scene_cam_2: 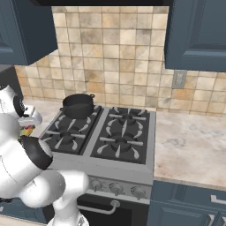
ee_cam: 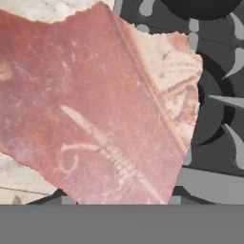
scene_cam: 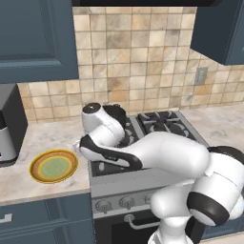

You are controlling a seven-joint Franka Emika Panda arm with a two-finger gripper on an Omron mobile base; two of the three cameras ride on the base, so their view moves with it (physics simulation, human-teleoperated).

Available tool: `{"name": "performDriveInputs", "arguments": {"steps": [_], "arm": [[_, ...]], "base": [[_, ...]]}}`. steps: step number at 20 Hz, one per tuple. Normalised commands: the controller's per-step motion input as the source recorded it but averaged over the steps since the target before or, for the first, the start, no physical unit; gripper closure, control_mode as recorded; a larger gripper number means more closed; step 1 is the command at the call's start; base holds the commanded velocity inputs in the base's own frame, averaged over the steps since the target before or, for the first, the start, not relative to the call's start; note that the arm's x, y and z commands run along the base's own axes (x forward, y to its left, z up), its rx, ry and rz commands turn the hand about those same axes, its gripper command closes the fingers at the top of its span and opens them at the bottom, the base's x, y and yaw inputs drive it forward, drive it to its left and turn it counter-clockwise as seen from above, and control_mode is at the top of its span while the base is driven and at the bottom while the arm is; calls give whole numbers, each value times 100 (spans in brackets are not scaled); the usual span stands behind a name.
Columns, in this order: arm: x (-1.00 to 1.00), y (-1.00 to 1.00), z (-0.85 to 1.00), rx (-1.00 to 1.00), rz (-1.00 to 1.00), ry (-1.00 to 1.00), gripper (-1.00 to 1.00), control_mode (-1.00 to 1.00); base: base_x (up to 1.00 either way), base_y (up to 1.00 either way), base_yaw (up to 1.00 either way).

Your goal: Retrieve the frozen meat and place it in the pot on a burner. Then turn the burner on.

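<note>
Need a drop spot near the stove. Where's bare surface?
Free: counter right of the stove, bare to the wall; three burners, e.g. front right. Crowded: the pot fills the back-left burner; left counter has the plate and the arm above.

Pot (scene_cam_2: 78, 105) on rear left burner (scene_cam_2: 78, 115)

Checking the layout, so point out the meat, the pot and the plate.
meat (ee_cam: 95, 105), hand view, red middle.
pot (scene_cam_2: 78, 107), right base view, side wall.
plate (scene_cam: 34, 167), left base view, yellow rim.
</note>
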Motion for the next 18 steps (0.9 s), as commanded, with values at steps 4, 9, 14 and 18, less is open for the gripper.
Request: {"name": "performDriveInputs", "arguments": {"steps": [4,9,14,18], "arm": [[0,-82,23,0,-6,0,100,-100],[0,-72,26,1,-7,-3,100,-100],[3,-41,54,14,-1,-9,100,-100],[54,-2,8,16,0,-3,100,-100]], "base": [[0,0,0],[0,0,0],[0,0,0],[0,0,0]]}}
